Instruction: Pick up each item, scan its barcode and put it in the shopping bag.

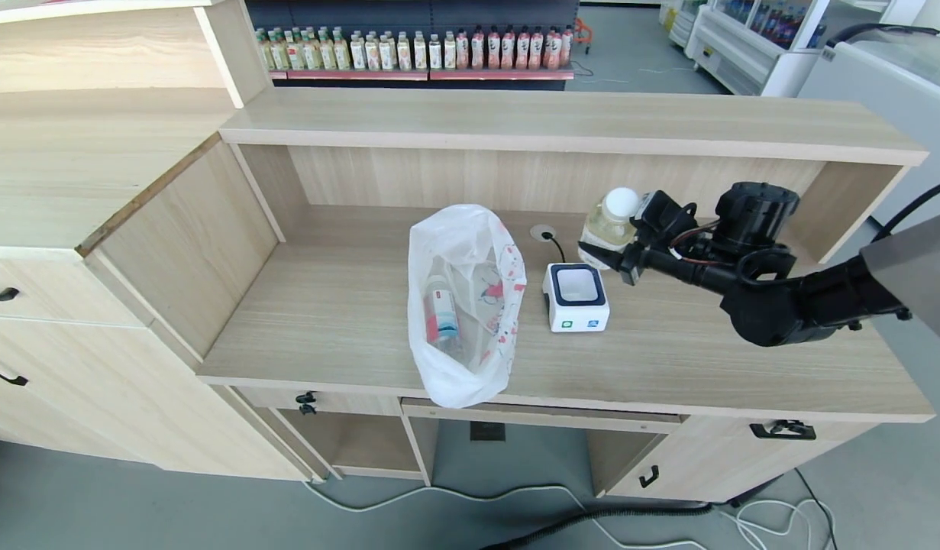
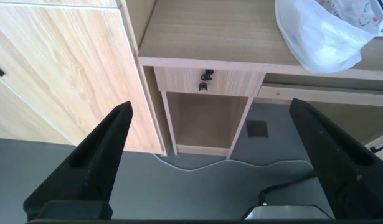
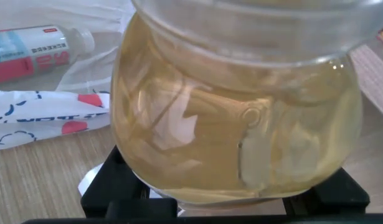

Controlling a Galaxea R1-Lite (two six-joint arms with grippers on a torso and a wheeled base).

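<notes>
amber liquid is showing through the clear bottle (image 1: 608, 225) with a white cap, and the right gripper (image 1: 621, 238) is clamping it low on its body. the bottle is sitting between the jaws with its cap pointing up, and 1 dark finger (image 1: 598, 256) is crossing in front of its base. the gripper is holding it in the air just behind the white scanner (image 1: 578, 296), over the wooden counter (image 1: 347, 321). the shopping bag (image 1: 470, 252) is standing open just to the left of the scanner, and 1 bottle with a red and blue label (image 1: 441, 313) is lying inside it. the left gripper (image 2: 210, 162) is hanging in front of the counter over the grey floor, its jaws spreading wide and gripping nothing
</notes>
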